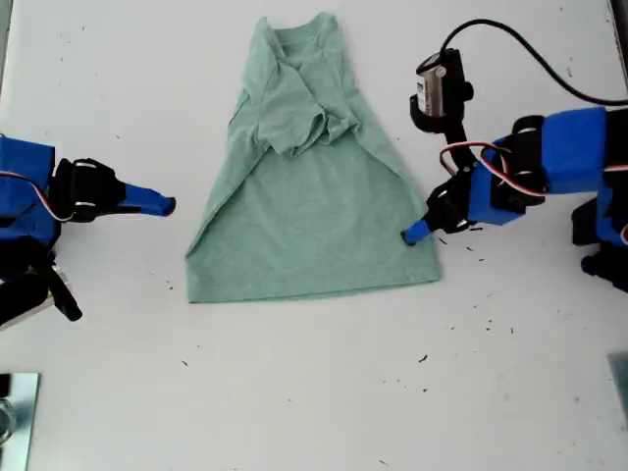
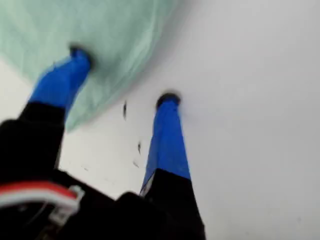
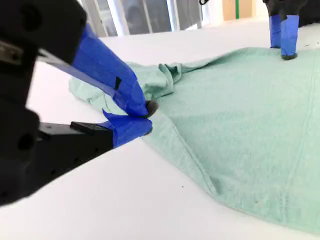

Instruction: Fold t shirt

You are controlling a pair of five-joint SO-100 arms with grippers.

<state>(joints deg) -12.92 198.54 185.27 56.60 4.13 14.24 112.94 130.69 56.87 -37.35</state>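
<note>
A mint-green t shirt (image 1: 314, 186) lies on the white surface (image 1: 314, 392), sleeves already folded in. My first hand (image 1: 416, 234) straddles its hem corner, open, apparently poised to pinch. My second hand (image 3: 139, 119) waits closed, holding nothing.

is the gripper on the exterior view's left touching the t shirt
No, my second gripper hovers over bare table, clear of the t shirt.
</note>
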